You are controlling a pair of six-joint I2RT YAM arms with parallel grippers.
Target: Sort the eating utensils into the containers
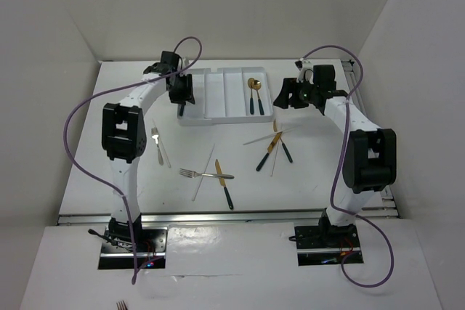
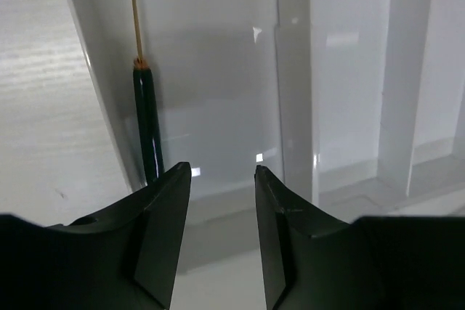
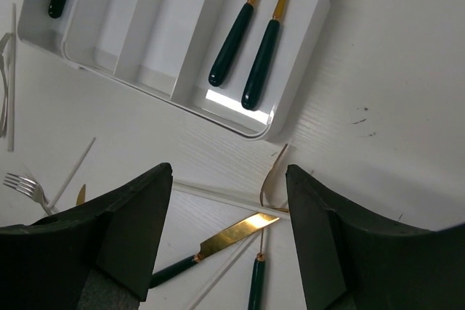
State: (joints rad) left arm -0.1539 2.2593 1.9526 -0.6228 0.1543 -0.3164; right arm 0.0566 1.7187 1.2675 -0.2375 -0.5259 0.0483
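Observation:
The white tray (image 1: 225, 92) of long containers lies at the back centre. Two gold spoons (image 1: 255, 96) with dark handles lie in its rightmost slot, also visible in the right wrist view as two spoons (image 3: 251, 41). One dark-handled gold utensil (image 2: 149, 128) lies along the wall of the leftmost slot. My left gripper (image 2: 222, 172) hovers open over that slot, just right of the handle, holding nothing. My right gripper (image 3: 228, 172) is open above a gold knife (image 3: 236, 231), a gold fork (image 3: 270, 179) and pale chopsticks (image 1: 265, 138) just off the tray's near right corner.
On the table between the arms lie a silver fork (image 1: 156, 143) with a chopstick beside it, another silver fork (image 1: 205, 174) crossing a gold knife (image 1: 224, 183), and one more chopstick (image 1: 203, 172). White walls close in the table on three sides.

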